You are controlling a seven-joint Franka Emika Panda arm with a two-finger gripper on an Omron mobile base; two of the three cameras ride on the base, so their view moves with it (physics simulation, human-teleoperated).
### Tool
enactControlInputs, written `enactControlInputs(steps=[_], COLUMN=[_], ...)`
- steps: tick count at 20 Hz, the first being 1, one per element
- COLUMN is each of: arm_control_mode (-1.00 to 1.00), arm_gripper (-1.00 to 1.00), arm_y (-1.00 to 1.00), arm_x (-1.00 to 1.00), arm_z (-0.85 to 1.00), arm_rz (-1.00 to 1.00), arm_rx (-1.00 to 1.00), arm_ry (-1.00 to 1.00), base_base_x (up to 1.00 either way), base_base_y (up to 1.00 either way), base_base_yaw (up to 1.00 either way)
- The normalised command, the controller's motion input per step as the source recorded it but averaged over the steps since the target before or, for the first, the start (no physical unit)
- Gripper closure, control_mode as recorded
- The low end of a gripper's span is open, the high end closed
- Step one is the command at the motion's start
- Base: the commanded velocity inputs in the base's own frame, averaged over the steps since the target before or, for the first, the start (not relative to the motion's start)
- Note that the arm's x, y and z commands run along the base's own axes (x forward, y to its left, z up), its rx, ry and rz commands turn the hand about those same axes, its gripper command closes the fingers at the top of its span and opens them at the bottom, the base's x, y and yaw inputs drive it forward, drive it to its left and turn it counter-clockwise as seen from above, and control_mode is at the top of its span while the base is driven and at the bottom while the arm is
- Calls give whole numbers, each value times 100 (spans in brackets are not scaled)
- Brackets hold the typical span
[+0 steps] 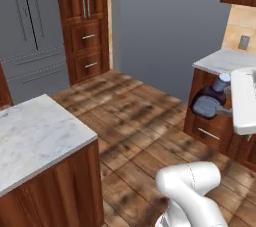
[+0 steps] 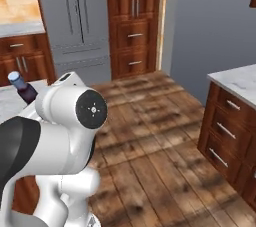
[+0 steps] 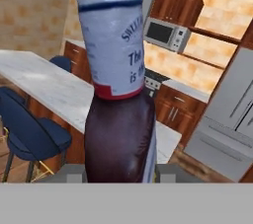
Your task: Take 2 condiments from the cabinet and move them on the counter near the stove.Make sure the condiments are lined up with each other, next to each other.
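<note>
The jaws were clamped on the dark brown bottle [image 3: 118, 139], one finger at each side of its lower body, so its dark body and white neck wrap stood large in the hand view. In the left base view the bottle [image 1: 209, 102] hung in the air, tilted, in front of the wooden cupboards [image 1: 210, 121] and below the marble tabletop [image 1: 225, 61], touching neither. It was apparently in transit; the microwave [image 3: 165, 33] lay well beyond.

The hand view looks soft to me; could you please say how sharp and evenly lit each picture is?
Hand view: the dark brown bottle sits very close, its label lettering blurred and cut off. Left base view: flat light, with dark patchy shadows on the wooden floor. Right base view: the same patches on the floor; no glare.
</note>
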Motion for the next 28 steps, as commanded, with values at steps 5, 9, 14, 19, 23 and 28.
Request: enactControlInputs(steps=[5,9,14,19,23,28], arm_control_mode=[100,100,100,100,100,100], arm_gripper=[100,100,100,100,100,100], arm_y=[0,0,0,0,0,0], arm_x=[0,0,0,0,0,0], arm_z=[0,0,0,0,0,0], arm_rz=[0,0,0,0,0,0], arm_rx=[0,0,0,0,0,0], arm_ry=[0,0,0,0,0,0], base_base_x=[91,96,100,100,100,100], base_base_y=[-78,-43,-20,0,0,0], base_base_yaw=[22,25,28,29,26,24])
